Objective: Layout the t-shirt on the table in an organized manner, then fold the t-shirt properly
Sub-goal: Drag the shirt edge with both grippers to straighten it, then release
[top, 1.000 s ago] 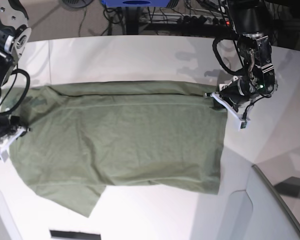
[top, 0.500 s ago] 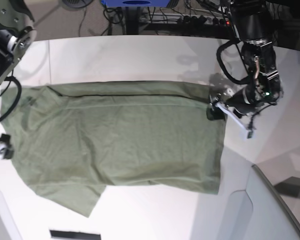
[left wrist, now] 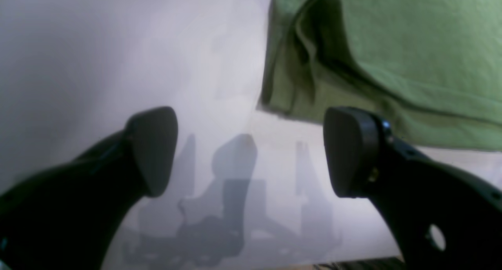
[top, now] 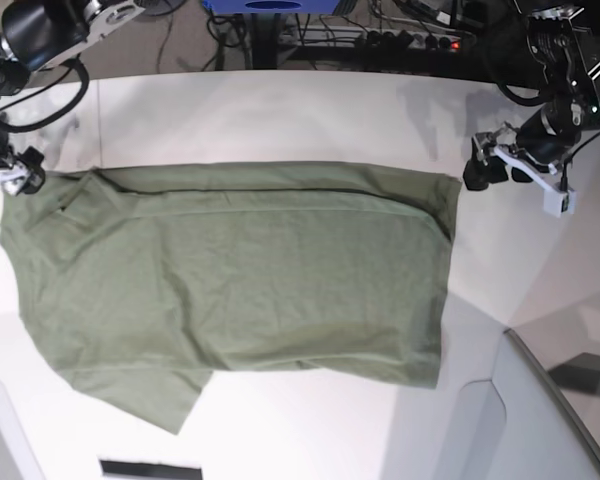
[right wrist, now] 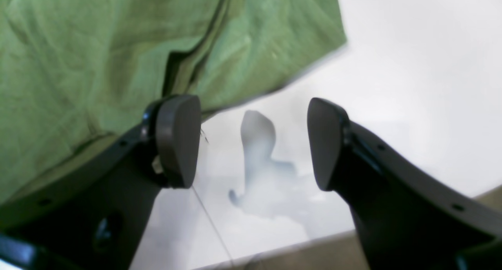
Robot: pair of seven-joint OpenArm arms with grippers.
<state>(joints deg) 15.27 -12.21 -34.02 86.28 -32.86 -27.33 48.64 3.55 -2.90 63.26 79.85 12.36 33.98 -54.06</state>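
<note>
Lying flat on table (top: 280,110), t-shirt (top: 240,280), grey panel (top: 540,420) beside hem

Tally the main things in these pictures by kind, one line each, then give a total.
T-shirt: 1, olive green, spread on the table
Table: 1, white
Grippers: 2, left gripper and right gripper, both open and off the cloth
Total: 4

My left hand (left wrist: 249,152) hangs spread wide over the white counter (left wrist: 117,58), empty, just short of the t-shirt (left wrist: 392,54) corner.
</note>
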